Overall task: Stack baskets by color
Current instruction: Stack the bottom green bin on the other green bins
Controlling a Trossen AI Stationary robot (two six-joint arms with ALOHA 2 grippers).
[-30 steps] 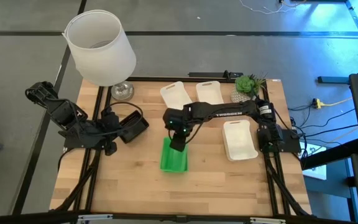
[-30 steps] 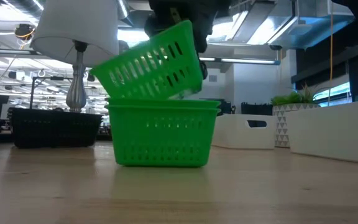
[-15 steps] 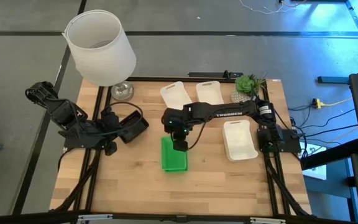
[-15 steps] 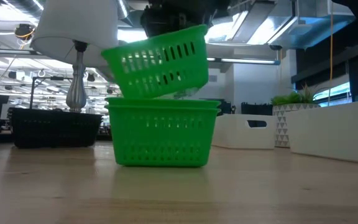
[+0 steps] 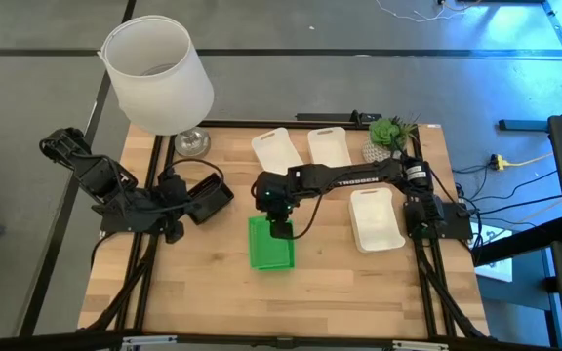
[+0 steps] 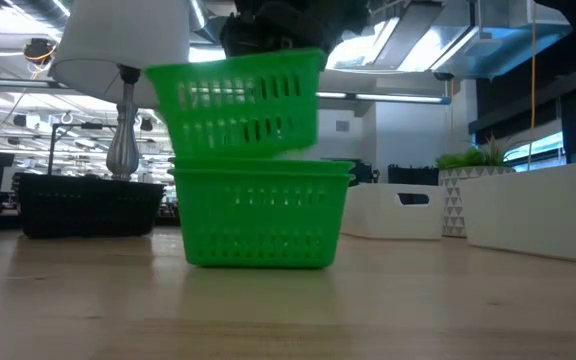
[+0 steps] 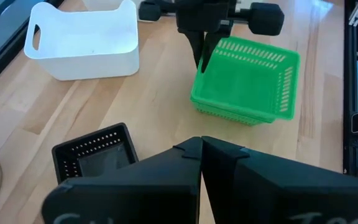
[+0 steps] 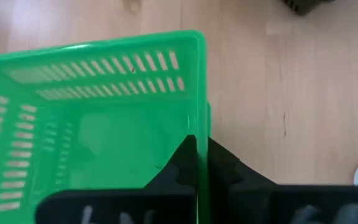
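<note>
My right gripper [image 5: 279,226] is shut on a bright green basket [image 6: 238,105], which hangs level just above a second green basket [image 6: 261,215] standing on the table. In the high view the two green baskets [image 5: 270,244] overlap. My left gripper [image 7: 201,155] is shut on nothing and waits over the table's left side. Just beside it, a black basket [image 5: 210,202] sits on the table. Three white baskets rest on their bases: two at the far edge [image 5: 276,148] [image 5: 329,146] and one at the right [image 5: 377,219]. My right gripper pinches the upper green basket's far wall at its rim [image 8: 197,124], one finger inside the basket and one outside. The fingers slant down from above. The basket is lifted clear, level and open side up, with its base right over the lower basket's rim [image 6: 261,166].
A big white lampshade [image 5: 159,73] on a metal stand rises at the far left corner. A small potted plant [image 5: 390,132] stands at the far right. Bare wood lies along the near edge [image 5: 281,302].
My right gripper has rolled at the wrist and sunk slightly. The green basket it holds was tilted with one side high. It has swung level and shifted a little toward the table's left, coming down closer to the lower green basket.
</note>
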